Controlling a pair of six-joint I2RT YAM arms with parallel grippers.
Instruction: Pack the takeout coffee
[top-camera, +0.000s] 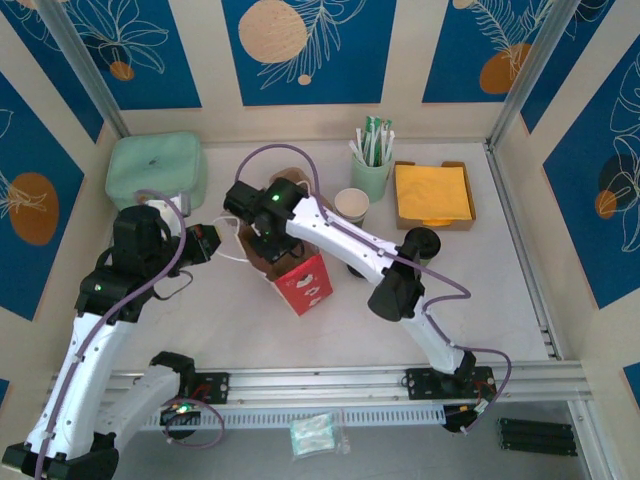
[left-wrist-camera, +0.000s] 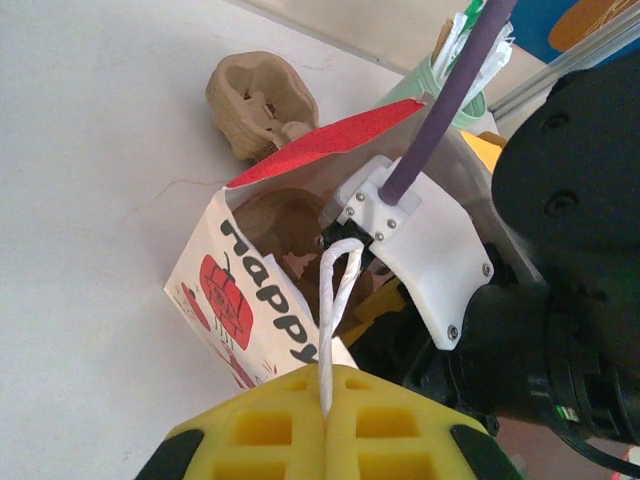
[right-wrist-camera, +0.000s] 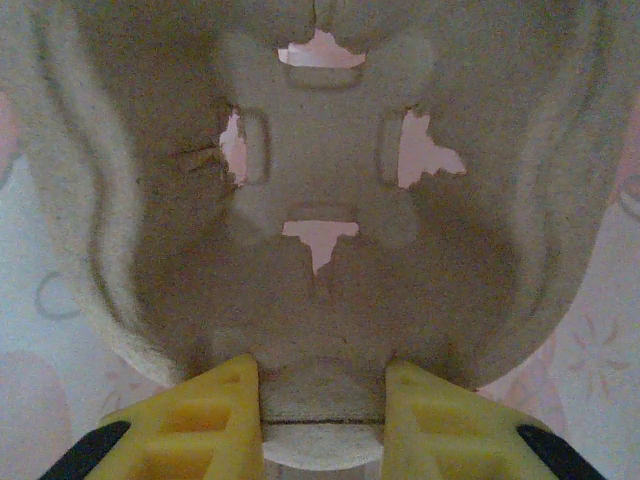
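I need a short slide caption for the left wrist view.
Left gripper holds the paper bag by its white handle while the right arm reaches inside; a pulp carrier lies behind.

Paper bag (left-wrist-camera: 212, 262): black hand-lettered word "Happy" on white side panel, slanting down toward bag's lower corner. Red drawing (left-wrist-camera: 222, 305) just below word on same panel, its fine marks not legible. Bag's print from above: too small to read.

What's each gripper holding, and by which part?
Left gripper: the paper bag, by its white handle loop. Right gripper: the pulp cup carrier, by a tab on its near edge.
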